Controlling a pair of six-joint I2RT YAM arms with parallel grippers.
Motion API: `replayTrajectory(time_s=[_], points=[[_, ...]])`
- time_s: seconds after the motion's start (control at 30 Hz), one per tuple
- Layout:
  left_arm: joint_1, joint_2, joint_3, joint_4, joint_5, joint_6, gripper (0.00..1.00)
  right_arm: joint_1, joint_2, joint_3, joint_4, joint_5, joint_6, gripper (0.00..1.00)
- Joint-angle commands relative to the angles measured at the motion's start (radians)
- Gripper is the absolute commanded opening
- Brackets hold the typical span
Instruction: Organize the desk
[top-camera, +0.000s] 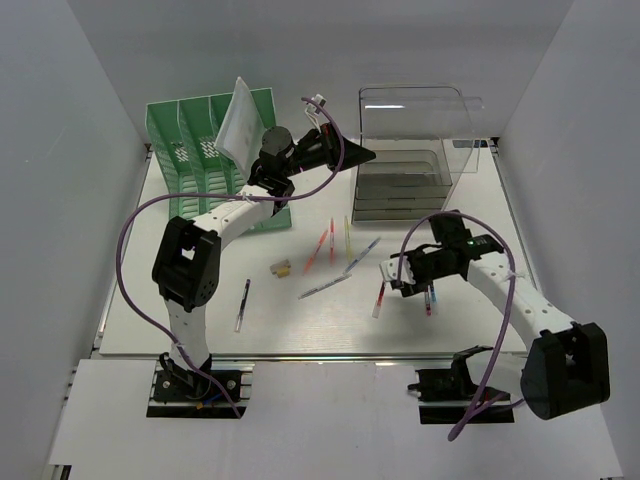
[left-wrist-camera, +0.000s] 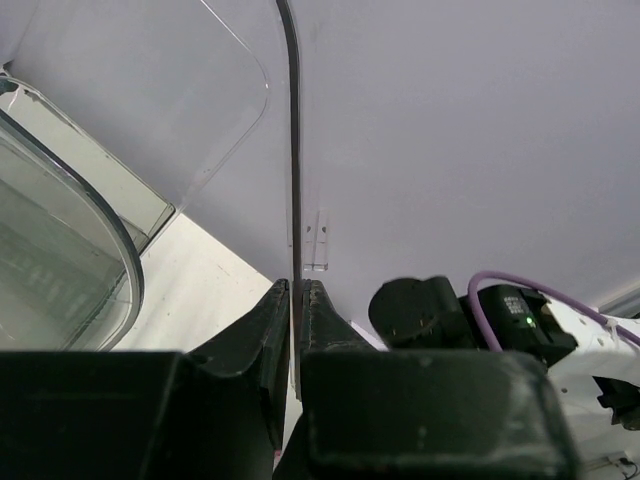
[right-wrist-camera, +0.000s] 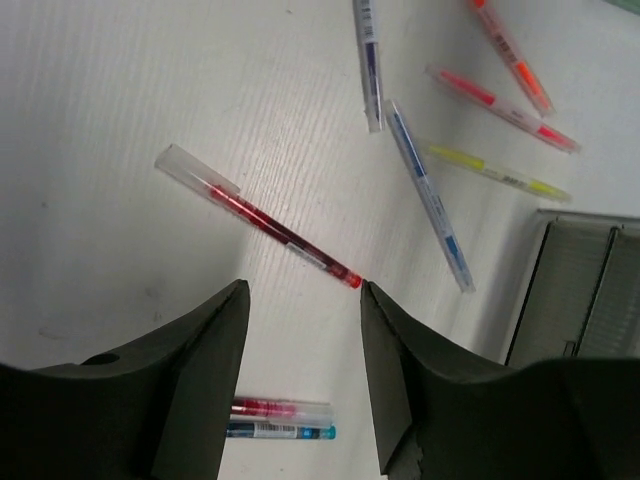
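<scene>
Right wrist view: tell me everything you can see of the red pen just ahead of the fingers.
The red pen is slim, with a clear plastic barrel showing red ink, a clear cap-like end and a red tip at the other end. It lies flat and diagonal on the white desk, apart from the other pens. Its red end sits just ahead of the gap of the open right gripper. Only the desk seems to touch it.
</scene>
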Motion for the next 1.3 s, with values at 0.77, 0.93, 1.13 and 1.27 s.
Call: replayTrajectory(time_s=[0.77, 0.93, 1.13, 1.27], points=[[-0.001, -0.065, 0.006, 0.047, -0.057, 0.016, 0.09, 0.581, 0.461, 0.26, 0.648, 0.209, 0.475, 0.56], [-0.001, -0.057, 0.021, 0.035, -0.046, 0.019, 0.09, 0.595, 0.537, 0.337, 0.668, 0.23, 0.494, 0.54], [0.008, -0.055, 0.054, -0.049, -0.031, 0.094, 0.08, 0.603, 0.62, 0.412, 0.685, 0.213, 0.517, 0.55], [0.009, -0.072, 0.044, -0.089, -0.028, 0.146, 0.07, 0.611, 0.67, 0.441, 0.671, 0.201, 0.505, 0.54]])
